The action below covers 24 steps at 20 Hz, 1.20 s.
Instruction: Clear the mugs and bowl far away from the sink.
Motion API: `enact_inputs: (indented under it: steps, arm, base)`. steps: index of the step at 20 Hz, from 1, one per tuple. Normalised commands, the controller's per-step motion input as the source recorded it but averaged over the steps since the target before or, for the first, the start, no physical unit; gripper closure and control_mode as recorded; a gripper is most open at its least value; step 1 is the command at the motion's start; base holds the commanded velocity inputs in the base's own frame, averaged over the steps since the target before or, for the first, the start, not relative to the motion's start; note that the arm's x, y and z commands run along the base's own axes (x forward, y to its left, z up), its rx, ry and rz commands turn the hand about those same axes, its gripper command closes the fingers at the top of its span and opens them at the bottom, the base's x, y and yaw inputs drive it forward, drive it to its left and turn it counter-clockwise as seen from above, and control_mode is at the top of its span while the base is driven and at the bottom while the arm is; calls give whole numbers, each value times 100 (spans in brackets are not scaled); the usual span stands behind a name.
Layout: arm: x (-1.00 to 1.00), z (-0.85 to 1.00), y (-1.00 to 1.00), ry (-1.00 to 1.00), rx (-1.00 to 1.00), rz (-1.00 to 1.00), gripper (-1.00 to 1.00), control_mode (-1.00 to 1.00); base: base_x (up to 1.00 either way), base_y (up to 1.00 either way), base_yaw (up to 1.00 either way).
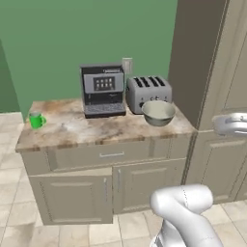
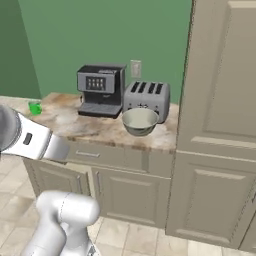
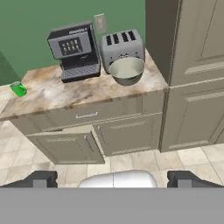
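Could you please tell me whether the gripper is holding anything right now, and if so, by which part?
Nothing is held. The gripper is open and far from the counter, where the bowl and green mug sit untouched.

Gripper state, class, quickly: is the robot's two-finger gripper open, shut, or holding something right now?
Two-finger gripper: open, its dark finger tips set wide apart at the bottom of the hand view, nothing between them.

Green mug (image 1: pixel 36 120) at counter's (image 1: pixel 72 132) left end. Bowl (image 1: pixel 158 112) at right end, just in front of toaster (image 1: pixel 148 91); coffee machine (image 1: pixel 102 90) left of toaster.
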Motion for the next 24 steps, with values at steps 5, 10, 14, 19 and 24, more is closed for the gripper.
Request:
enact_inputs:
  steps: [5,10,14,19,24]
  arm:
    - [0,0,0,0,0,0,-100,100]
    - [0,0,0,0,0,0,-100,100]
    - [0,0,0,0,0,0,-100,100]
    - [0,0,0,0,0,0,-100,100]
    - [0,0,0,0,0,0,-100,100]
  base:
    - [-100,100,14]
    - [-77,100,24]
    - [-44,100,57]
    - [-10,85,80]
    - [0,23,98]
